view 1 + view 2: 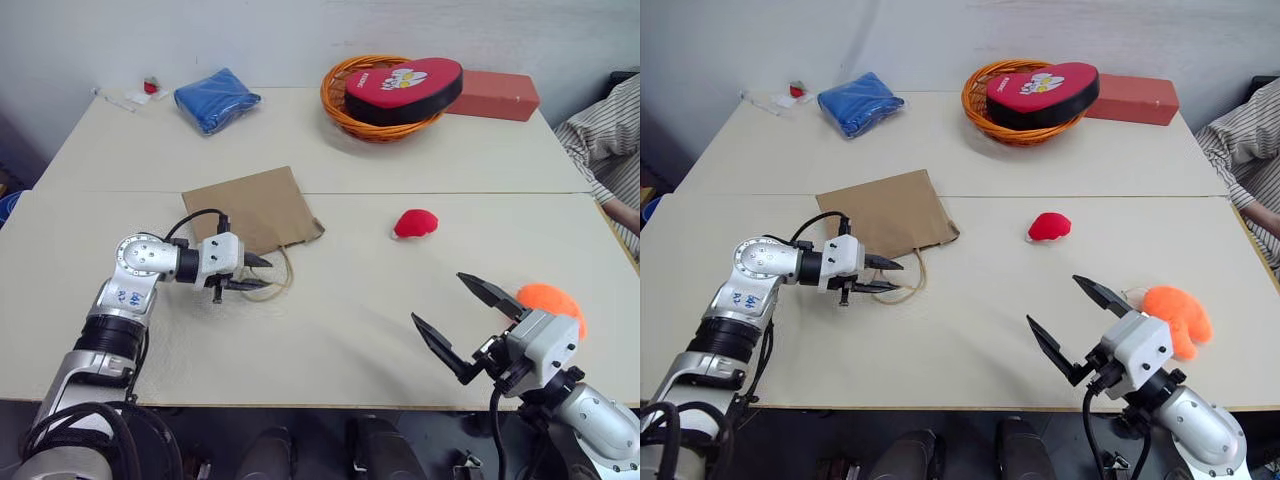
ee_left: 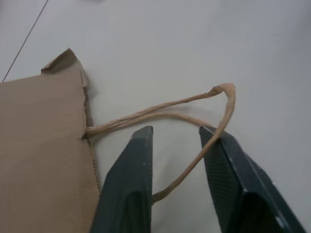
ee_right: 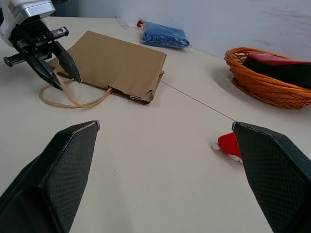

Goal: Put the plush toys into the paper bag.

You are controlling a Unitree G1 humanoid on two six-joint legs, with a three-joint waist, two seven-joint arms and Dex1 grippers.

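1. We count one paper bag (image 1: 254, 209), lying flat on the table (image 1: 340, 310), with its open end and two twine handles (image 2: 160, 109) toward the near edge.
2. We count two plush toys. The red one (image 1: 415, 223) sits on the table at about three o'clock from the bag, well apart from it. The orange one (image 1: 1178, 315) lies near the front right corner, at about four o'clock from the red one.
3. We count two grippers. Our left gripper (image 1: 256, 272) lies at about six o'clock from the bag, at its handle end. Its fingers (image 2: 129, 187) stand narrow, with a twine loop running between them and against one finger; we cannot tell whether the loop is actually pinched.
4. Our right gripper (image 1: 1070, 322) hovers over the near right part of the table with its fingers spread wide and nothing between them. The orange toy lies just beside it, at about three o'clock.
5. At the far side we count one orange wicker basket (image 1: 345, 105) holding one red heart-shaped cushion (image 1: 405, 88), one red block (image 1: 495, 94) just beside it at three o'clock, and one folded blue cloth (image 1: 216, 99) at nine o'clock from the basket.
6. One person's striped sleeve (image 1: 605, 135) shows at the right edge.
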